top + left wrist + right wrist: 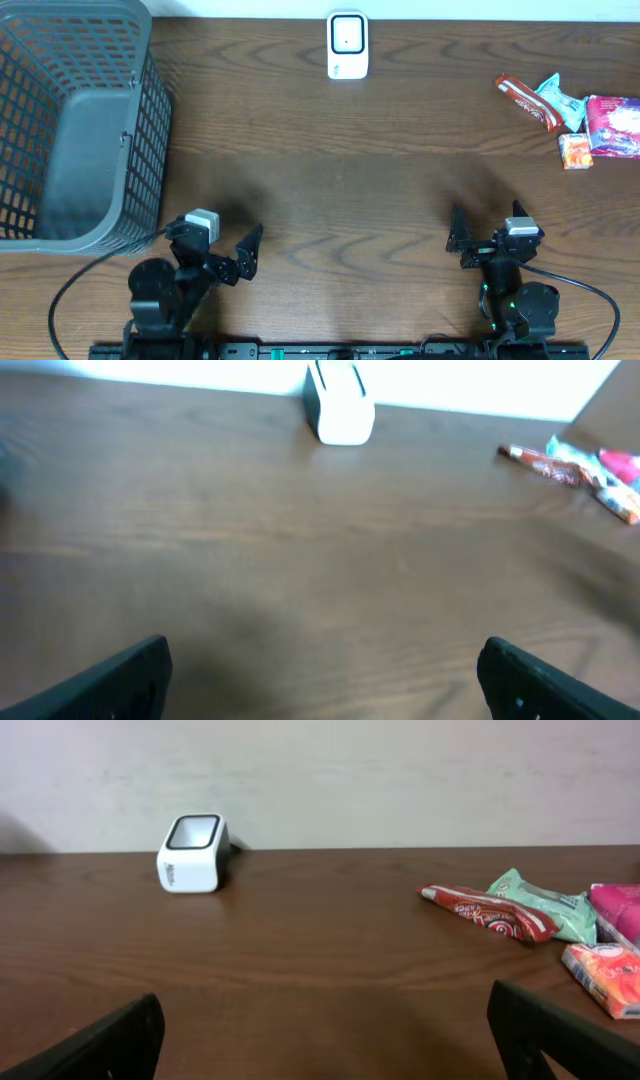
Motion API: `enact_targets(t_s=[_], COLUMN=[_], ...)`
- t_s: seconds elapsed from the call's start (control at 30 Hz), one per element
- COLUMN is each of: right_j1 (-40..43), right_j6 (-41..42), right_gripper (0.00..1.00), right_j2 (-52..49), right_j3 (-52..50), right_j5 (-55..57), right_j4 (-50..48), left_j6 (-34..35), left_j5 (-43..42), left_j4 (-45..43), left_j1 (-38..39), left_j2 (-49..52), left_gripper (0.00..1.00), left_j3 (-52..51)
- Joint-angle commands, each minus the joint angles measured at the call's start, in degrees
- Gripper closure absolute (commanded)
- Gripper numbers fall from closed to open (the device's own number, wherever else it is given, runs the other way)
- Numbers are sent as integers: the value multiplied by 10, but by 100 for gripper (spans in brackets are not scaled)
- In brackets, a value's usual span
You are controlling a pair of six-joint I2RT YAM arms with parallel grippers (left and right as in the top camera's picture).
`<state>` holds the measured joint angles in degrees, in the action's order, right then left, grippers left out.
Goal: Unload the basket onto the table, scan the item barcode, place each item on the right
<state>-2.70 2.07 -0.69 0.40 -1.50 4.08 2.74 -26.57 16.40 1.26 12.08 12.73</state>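
Note:
The white barcode scanner (347, 45) stands at the table's far edge, its dark window facing up; the left wrist view shows the scanner (340, 410) blurred, and the right wrist view shows the scanner (192, 852) far left. The items lie at the far right: a red wrapper (525, 100), a teal packet (555, 93), a pink pack (615, 125) and a small orange box (575, 150). My left gripper (218, 240) and right gripper (487, 220) sit near the front edge, both open and holding nothing. In the wrist views, only bare wood shows inside the left gripper (325, 680) and the right gripper (325, 1035).
A large dark grey mesh basket (70, 130) fills the far left corner, close to the left arm. A black cable (70, 290) runs along the front left. The red wrapper (485, 912), teal packet (545, 900) and orange box (605, 975) lie ahead right of the right gripper.

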Motion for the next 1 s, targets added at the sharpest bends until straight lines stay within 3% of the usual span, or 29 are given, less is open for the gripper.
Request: enact_targets(t_s=[0.0,0.2,0.4,0.73,0.97], right_j1=[4,4,4,4,4], right_j6=[-9,-9,-9,-9,-9], right_gripper=[1,1,1,1,1], right_j2=[4,4,4,4,4], right_j3=[-1,-1,-1,-1,-1], right_j5=[3,3,3,3,3], right_j4=[2,2,2,2,2], left_j6=[-3,54,55,52,-9], left_j5=[27,81,96,168,170], left_j4=[-27,-111,-172,-134,-130], left_j1=[-3,-3,-3,-3,-3], left_j2=[-56,-102,-120,-120,-120], left_gripper=[2,2,2,2,2], left_j3=[-31,-81,-114,-125,-125])
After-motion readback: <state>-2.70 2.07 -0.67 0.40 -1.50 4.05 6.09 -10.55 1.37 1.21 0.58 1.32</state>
